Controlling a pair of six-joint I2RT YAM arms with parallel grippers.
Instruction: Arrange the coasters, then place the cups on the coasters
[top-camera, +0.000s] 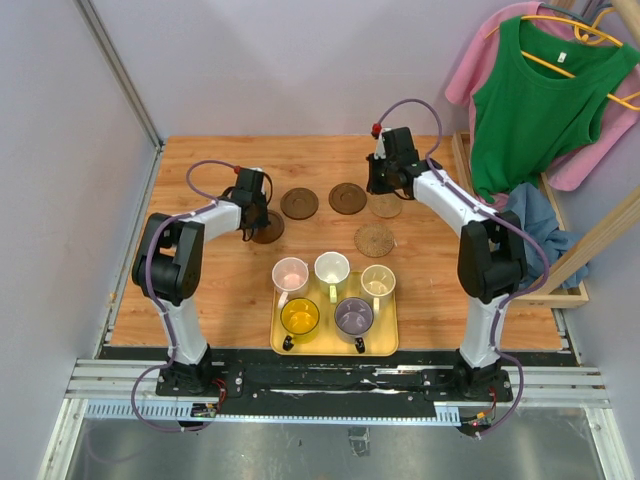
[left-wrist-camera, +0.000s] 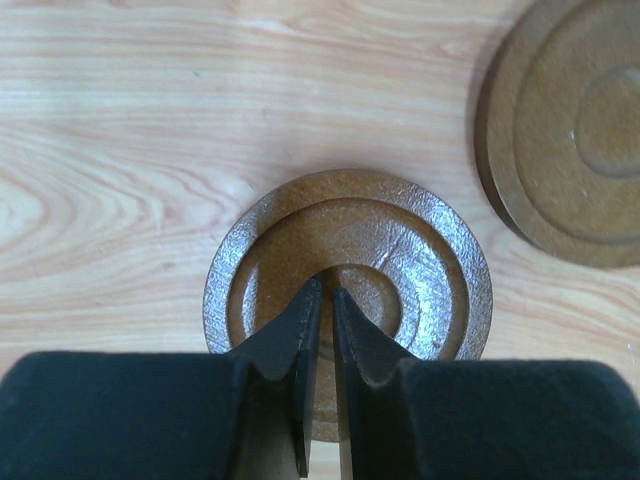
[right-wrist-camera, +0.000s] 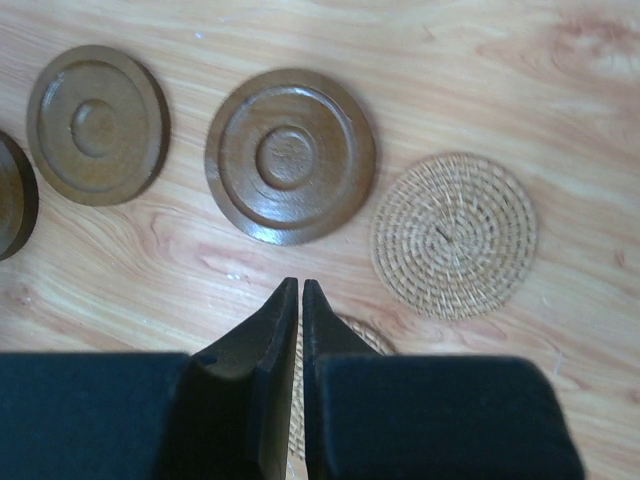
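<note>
On the wooden table (top-camera: 200, 290) the cups (top-camera: 332, 268) sit in the yellow tray (top-camera: 322, 340); beyond the tray, each nearly closed and holding nothing, the left gripper (left-wrist-camera: 327, 295) hangs over a dark coaster (left-wrist-camera: 400, 250) and the right gripper (right-wrist-camera: 300, 285) over a woven coaster (right-wrist-camera: 362, 332), likely for nudging them into line

I'm looking at a wood-grain tabletop (top-camera: 200, 170) boxed in by plain lilac walls (top-camera: 280, 60). At the right, a green top (top-camera: 540, 100) and pink garment (top-camera: 478, 62) hang on yellow hangers (top-camera: 560, 62) above a wooden frame (top-camera: 600, 235). Lighting is even.
</note>
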